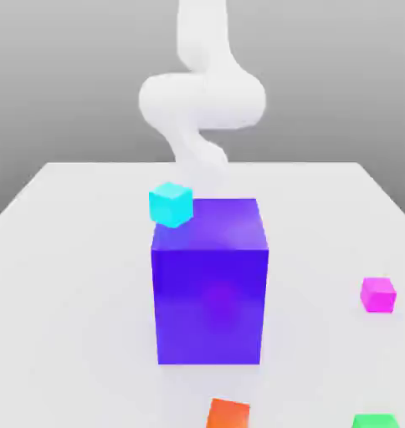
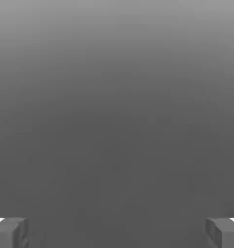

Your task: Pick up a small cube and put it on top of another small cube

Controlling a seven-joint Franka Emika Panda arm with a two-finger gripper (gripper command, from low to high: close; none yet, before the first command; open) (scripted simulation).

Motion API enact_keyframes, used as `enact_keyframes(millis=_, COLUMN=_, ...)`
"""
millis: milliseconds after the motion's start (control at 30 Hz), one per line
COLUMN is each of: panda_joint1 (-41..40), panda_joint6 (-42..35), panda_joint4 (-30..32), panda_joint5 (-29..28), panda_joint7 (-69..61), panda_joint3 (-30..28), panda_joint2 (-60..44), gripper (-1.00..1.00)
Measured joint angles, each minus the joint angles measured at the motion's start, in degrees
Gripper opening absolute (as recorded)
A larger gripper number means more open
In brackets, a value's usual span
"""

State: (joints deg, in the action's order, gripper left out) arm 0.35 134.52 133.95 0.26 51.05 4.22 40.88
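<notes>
Exterior view: small magenta-pink cube [image 1: 378, 294] on white table [image 1: 72, 276], right edge of frame, well apart from big purple block [image 1: 210, 284] at centre; small cyan cube [image 1: 171, 203] at block's upper-left corner. Gripper [image 2: 117, 232] fingers [image 2: 10, 232] spread wide, nothing between them

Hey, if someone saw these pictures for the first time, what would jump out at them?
The big glossy purple block at the middle of the white table dominates, with the white robot arm rising behind it. Next come the small cyan cube at the block's upper corner on the exterior view's left, and the small magenta-pink cube alone at the exterior view's right.
</notes>
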Motion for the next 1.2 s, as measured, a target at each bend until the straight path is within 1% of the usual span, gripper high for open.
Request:
enact_keyframes(millis=200, panda_joint1=0.43, panda_joint6=6.85, panda_joint4=5.36, panda_joint5=0.24, panda_joint7=13.08, panda_joint3=11.57, panda_joint2=-11.74, gripper=0.00)
enact_keyframes(millis=367, panda_joint1=1.38, panda_joint6=12.42, panda_joint4=9.71, panda_joint5=-1.27, panda_joint7=24.94, panda_joint3=21.01, panda_joint2=-21.31, gripper=0.00)
enact_keyframes(millis=500, panda_joint1=2.65, panda_joint6=16.83, panda_joint4=13.18, panda_joint5=-4.18, panda_joint7=35.62, panda_joint3=27.96, panda_joint2=-29.38, gripper=0.00)
enact_keyframes(millis=600, panda_joint1=4.24, panda_joint6=20.03, panda_joint4=15.74, panda_joint5=-7.79, panda_joint7=44.67, panda_joint3=32.26, panda_joint2=-35.84, gripper=0.00)
enact_keyframes(millis=633, panda_joint1=5.89, panda_joint6=21.07, panda_joint4=16.58, panda_joint5=-9.24, panda_joint7=47.83, panda_joint3=33.55, panda_joint2=-38.09, gripper=0.00)
enact_keyframes(millis=733, panda_joint1=10.31, panda_joint6=24.08, panda_joint4=19.05, panda_joint5=-13.85, panda_joint7=57.60, panda_joint3=34.17, panda_joint2=-44.79, gripper=0.00)
enact_keyframes(millis=800, panda_joint1=13.60, panda_joint6=26.10, panda_joint4=20.15, panda_joint5=-16.75, panda_joint7=63.11, panda_joint3=32.95, panda_joint2=-48.83, gripper=0.00)
enact_keyframes(millis=900, panda_joint1=18.34, panda_joint6=28.92, panda_joint4=19.34, panda_joint5=-23.67, panda_joint7=69.41, panda_joint3=27.57, panda_joint2=-53.78, gripper=0.00)
enact_keyframes(millis=1067, panda_joint1=27.59, panda_joint6=33.67, panda_joint4=17.00, panda_joint5=-34.80, panda_joint7=78.08, panda_joint3=16.07, panda_joint2=-61.15, gripper=0.00)
enact_keyframes(millis=1100, panda_joint1=29.04, panda_joint6=34.38, panda_joint4=16.65, panda_joint5=-36.28, panda_joint7=79.23, panda_joint3=14.31, panda_joint2=-62.19, gripper=-1.00)
enact_keyframes(millis=1200, panda_joint1=29.04, panda_joint6=34.44, panda_joint4=16.65, panda_joint5=-36.28, panda_joint7=79.23, panda_joint3=14.31, panda_joint2=-62.19, gripper=-1.00)
